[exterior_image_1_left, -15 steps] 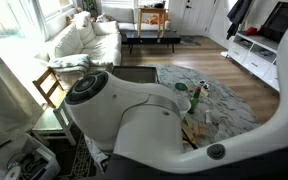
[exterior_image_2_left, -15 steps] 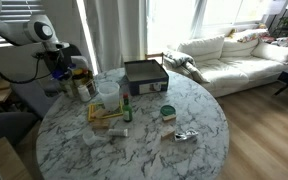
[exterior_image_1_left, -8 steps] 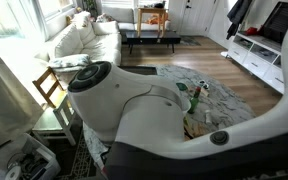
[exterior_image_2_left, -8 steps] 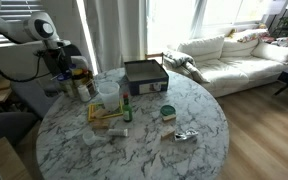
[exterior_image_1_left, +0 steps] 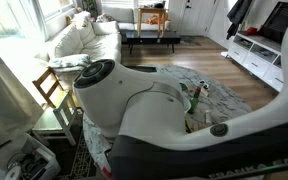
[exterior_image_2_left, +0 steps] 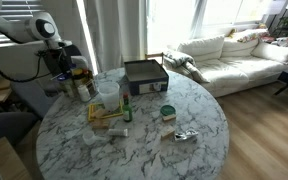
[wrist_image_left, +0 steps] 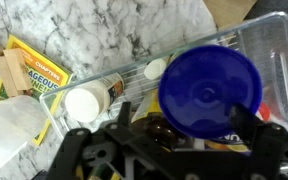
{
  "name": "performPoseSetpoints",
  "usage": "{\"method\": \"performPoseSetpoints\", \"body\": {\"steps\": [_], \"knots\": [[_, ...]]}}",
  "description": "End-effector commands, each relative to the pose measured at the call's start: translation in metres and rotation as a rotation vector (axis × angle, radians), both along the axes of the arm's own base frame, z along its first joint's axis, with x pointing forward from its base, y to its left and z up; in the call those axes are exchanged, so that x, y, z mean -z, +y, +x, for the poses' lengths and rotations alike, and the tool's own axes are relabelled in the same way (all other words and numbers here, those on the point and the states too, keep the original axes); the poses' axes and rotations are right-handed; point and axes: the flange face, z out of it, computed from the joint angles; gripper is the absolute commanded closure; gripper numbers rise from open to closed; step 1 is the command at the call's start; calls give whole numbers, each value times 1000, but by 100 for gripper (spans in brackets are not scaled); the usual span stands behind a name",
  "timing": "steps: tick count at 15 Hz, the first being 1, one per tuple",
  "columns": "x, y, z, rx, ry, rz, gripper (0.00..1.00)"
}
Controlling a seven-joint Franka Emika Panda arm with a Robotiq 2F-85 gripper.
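Observation:
My gripper (wrist_image_left: 184, 118) hangs over a clear plastic bin (wrist_image_left: 269, 40) at the edge of the marble table (exterior_image_2_left: 144, 140). A jar with a big blue lid (wrist_image_left: 210, 88) sits between the fingers. The right finger overlaps the lid's rim, while a gap shows at the left finger, where a dark brown bottle (wrist_image_left: 162, 128) lies. The jaws look spread. In an exterior view the gripper (exterior_image_2_left: 58, 66) is just above the bin with bottles (exterior_image_2_left: 76, 84). In the exterior view behind the arm, the arm's body (exterior_image_1_left: 134, 100) hides the gripper.
Near the bin lie a white cap (wrist_image_left: 84, 104), a yellow packet (wrist_image_left: 39, 72) and a clear plastic cup (exterior_image_2_left: 107, 93). On the table stand a small green bottle (exterior_image_2_left: 126, 110), a dark box (exterior_image_2_left: 145, 73), a green tin (exterior_image_2_left: 167, 112) and a foil wrapper (exterior_image_2_left: 186, 134).
The arm's upper part has shifted slightly. The gripper stays over the bin, and nothing on the table has moved.

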Motion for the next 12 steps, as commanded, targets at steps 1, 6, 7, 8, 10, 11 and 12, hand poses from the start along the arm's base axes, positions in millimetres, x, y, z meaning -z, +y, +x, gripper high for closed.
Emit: {"method": "performPoseSetpoints", "body": {"steps": [1, 6, 7, 8, 10, 11, 12], "knots": [[-10, 2, -2, 18, -5, 43, 0], [-18, 8, -5, 3, 9, 143, 0], [-17, 11, -6, -1, 17, 176, 0], [-15, 16, -7, -9, 28, 217, 0], [-11, 20, -9, -31, 48, 283, 0], [-8, 19, -10, -49, 60, 296, 0], [-5, 16, -12, -69, 74, 293, 0]]}}
